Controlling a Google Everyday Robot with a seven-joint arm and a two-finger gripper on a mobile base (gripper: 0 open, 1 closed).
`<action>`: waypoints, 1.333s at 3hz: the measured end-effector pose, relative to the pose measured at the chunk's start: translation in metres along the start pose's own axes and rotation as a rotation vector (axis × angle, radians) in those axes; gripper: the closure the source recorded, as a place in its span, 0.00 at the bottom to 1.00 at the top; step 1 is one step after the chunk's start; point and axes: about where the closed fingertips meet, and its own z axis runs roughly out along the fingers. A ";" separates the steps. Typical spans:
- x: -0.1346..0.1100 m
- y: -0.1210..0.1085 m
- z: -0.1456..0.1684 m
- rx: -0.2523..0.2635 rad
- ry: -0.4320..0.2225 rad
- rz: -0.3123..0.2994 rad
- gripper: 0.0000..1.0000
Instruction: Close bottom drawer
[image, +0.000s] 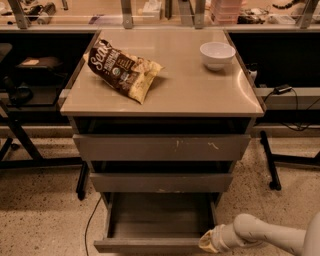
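the bottom drawer (150, 245) sits at the foot of the cabinet and stands well out toward the camera, so its inner floor and both side walls show. its thin, plain front edge runs across the lowest part of the view, well forward of the 2 drawers above it.

the gripper (207, 243) is low at the drawer's front right corner. its pale tip is touching or just beside the end of the front panel; which of the 2 cannot be told, nor whether the gripper is spread or pressed together. the arm (260, 232) comes in from the lower right, roughly level, lying to the right of the drawer's side wall.

the middle drawer (160, 182) stands out a little, with a dark gap over it and a pale chip on its lower edge. the top drawer (160, 147) is the widest, with white scratches right of centre.

the cabinet top (200, 95) overhangs all 3. it carries a chip bag (122, 70) toward the left and a white bowl (217, 54) near the back right corner, well apart.

speckled floor (40, 225) shows on both sides of the cabinet. a thin dark cable (89, 220) trails down just beside the open drawer's left wall. a black table leg (268, 160) stands right of the cabinet, beyond the arm, and another black frame (20, 142) stands at the left.
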 end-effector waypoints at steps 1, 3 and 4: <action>-0.002 0.016 0.007 -0.017 -0.009 -0.044 1.00; 0.017 0.027 0.039 -0.033 -0.016 -0.057 1.00; 0.018 0.026 0.041 -0.032 -0.017 -0.053 0.82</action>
